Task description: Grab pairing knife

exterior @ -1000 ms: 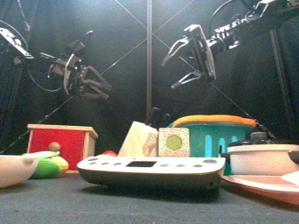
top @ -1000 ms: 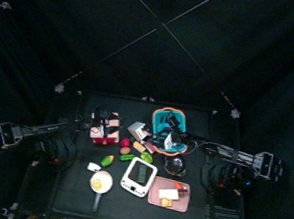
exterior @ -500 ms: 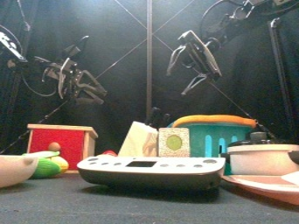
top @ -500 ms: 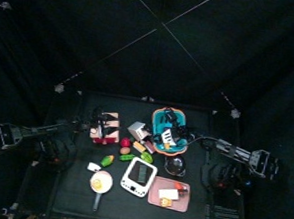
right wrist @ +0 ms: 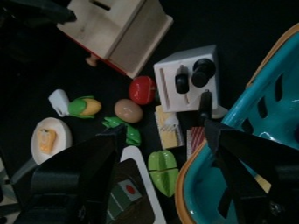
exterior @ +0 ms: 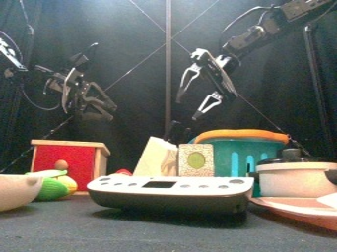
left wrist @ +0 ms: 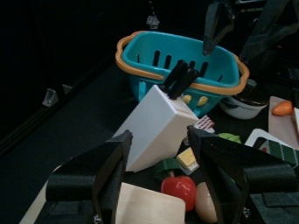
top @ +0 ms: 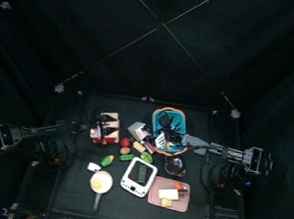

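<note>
The white knife block (left wrist: 158, 127) leans beside the teal basket (left wrist: 187, 57). Black knife handles (left wrist: 177, 77) stick out of its top. The block also shows in the right wrist view (right wrist: 187, 74), the front view (exterior: 156, 157) and the top view (top: 136, 130). I cannot tell which handle is the paring knife. My right gripper (exterior: 200, 84) hangs open and empty high above the basket (exterior: 243, 148) and the block; from above it (top: 171, 138) lies over the basket's near rim. My left gripper (exterior: 82, 89) is open and empty, raised at the left, facing the block.
A red wooden box (exterior: 69, 159) stands at the left, a white scale (exterior: 171, 192) in front. A lidded pot (exterior: 297, 177) and a pink plate (top: 171, 195) are at the right. A bowl (exterior: 27, 189) is at the left front; toy vegetables (right wrist: 140, 89) and a small carton (exterior: 195, 159) crowd the middle.
My right gripper has moved left and a little down, staying above the basket and block. The left arm has barely moved.
</note>
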Controlling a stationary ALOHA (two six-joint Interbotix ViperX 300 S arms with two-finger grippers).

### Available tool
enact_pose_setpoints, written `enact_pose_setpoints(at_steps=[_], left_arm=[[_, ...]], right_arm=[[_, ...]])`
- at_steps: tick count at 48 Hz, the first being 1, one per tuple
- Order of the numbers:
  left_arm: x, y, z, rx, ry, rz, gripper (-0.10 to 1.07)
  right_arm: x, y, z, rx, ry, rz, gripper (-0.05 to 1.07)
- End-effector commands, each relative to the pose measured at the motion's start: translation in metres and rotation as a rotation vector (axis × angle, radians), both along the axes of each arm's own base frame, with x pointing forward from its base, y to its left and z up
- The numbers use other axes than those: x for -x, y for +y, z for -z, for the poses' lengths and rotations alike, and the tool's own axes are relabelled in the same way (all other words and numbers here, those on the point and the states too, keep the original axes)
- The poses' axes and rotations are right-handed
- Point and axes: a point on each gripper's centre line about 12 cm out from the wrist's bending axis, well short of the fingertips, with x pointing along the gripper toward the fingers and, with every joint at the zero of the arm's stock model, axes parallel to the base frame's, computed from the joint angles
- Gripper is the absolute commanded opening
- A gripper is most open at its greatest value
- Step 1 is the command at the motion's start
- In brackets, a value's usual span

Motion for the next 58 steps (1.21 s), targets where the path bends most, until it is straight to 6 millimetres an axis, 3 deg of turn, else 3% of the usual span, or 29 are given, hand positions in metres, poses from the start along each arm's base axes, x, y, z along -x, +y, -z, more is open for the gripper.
enact_pose_setpoints(at_steps=[1, 28, 45, 58], left_arm=[[-0.001, 0.002, -0.004, -0.006, -0.013, -0.005, 0.89], [0.002, 0.004, -0.003, 0.005, -0.014, -0.024, 0.89], [0.002, 0.005, -0.002, 0.007, -0.013, -0.025, 0.89], [0.002, 0.004, -0.002, 0.007, -0.011, -0.025, 0.89]], right_arm=[[-0.002, 0.000, -0.007, 0.016, -0.022, -0.008, 1.00], [-0.009, -0.012, 0.011, 0.106, 0.060, -0.035, 0.98], [-0.008, -0.020, 0.016, 0.107, 0.088, -0.018, 0.85], [-0.010, -0.028, 0.017, 0.106, 0.090, 0.000, 0.83]])
